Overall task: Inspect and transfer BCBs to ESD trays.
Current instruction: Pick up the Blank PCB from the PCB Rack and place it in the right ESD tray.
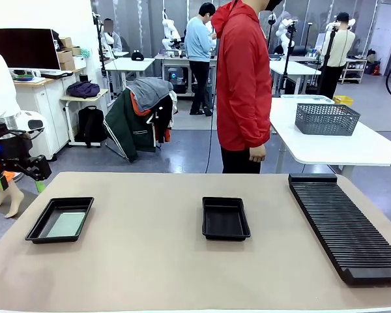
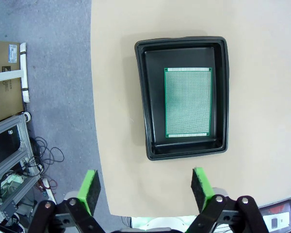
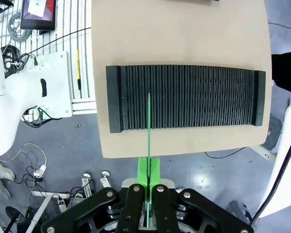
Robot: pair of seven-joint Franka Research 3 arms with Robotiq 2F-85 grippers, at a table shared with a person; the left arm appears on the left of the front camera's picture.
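Thin green rectangular circuit board (image 3: 149, 121), edge-on, is clenched in the right fingers (image 3: 143, 171) above the long black ribbed rack (image 3: 194, 97); another board (image 2: 188, 103) lies in the shallow black plastic tray (image 2: 141, 97) beneath the released left fingers (image 2: 90, 189); held by one edge, the gripped board may tilt and snag a tray rim.

The front camera sits high above the robot's edge of the table (image 1: 150, 274), facing across it toward the person (image 1: 242, 85). Both wrist cameras look straight down from well above — the left over the left ESD tray (image 2: 141, 97), the right over the slotted rack (image 3: 184, 97). The front view shares both.
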